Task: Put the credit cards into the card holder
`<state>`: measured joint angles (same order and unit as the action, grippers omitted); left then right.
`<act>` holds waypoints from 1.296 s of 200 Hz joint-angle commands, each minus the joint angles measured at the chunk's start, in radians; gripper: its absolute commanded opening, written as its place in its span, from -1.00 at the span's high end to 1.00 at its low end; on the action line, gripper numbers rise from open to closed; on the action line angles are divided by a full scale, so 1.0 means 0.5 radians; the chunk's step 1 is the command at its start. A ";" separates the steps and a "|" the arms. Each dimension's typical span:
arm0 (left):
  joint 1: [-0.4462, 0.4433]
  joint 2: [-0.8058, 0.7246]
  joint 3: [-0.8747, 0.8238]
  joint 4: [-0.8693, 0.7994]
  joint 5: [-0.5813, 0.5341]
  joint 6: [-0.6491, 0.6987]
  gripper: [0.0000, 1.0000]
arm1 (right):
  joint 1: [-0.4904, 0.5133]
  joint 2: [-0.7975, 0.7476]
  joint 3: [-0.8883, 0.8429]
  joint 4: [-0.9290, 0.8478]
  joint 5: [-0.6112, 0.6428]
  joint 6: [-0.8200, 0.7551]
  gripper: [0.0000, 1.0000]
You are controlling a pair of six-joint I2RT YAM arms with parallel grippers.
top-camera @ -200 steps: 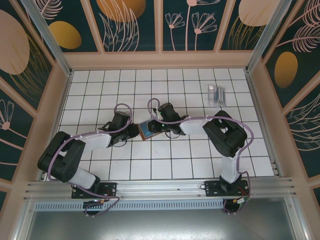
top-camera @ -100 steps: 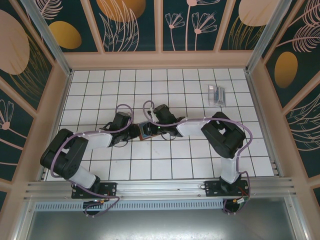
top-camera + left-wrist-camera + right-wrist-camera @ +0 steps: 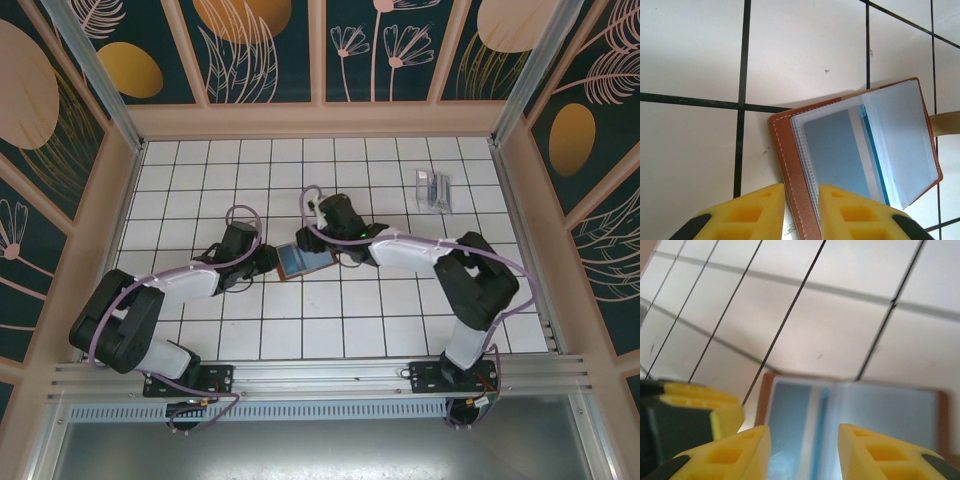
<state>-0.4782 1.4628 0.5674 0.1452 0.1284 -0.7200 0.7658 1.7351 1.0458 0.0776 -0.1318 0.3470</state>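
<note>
Your right gripper [image 3: 802,432], fingers now spread and empty, has backed off the card holder [image 3: 865,140], which lies open just ahead. Your left gripper [image 3: 801,192] straddles its leather edge, but you cannot tell whether it grips. The credit cards [image 3: 433,189] lie well apart, and more work on the holder is likely next.

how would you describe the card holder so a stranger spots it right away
On the white tiled table, look at the centre tiles. The card holder lies open there: a brown leather cover around pale blue clear sleeves. Unlike the credit cards, loose and grey toward the far right corner, it has a leather border.
</note>
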 commanded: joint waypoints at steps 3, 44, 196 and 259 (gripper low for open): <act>-0.010 -0.006 -0.035 -0.070 -0.024 0.016 0.35 | -0.128 -0.083 -0.006 -0.220 0.134 -0.129 0.09; -0.010 0.004 -0.047 -0.053 0.004 0.016 0.35 | -0.143 -0.104 0.014 -0.439 0.425 -0.258 -0.21; -0.010 0.207 0.043 0.191 0.227 -0.066 -0.20 | -0.142 0.259 -0.049 -0.116 -0.360 -0.034 0.71; -0.010 -0.026 0.038 0.115 0.105 -0.052 -0.04 | -0.123 0.289 -0.125 0.133 -0.605 0.103 0.77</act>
<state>-0.4774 1.5154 0.5678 0.1764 0.1902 -0.7494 0.6933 1.8610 1.0073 0.0666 -0.3458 0.3557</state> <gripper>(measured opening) 0.523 0.119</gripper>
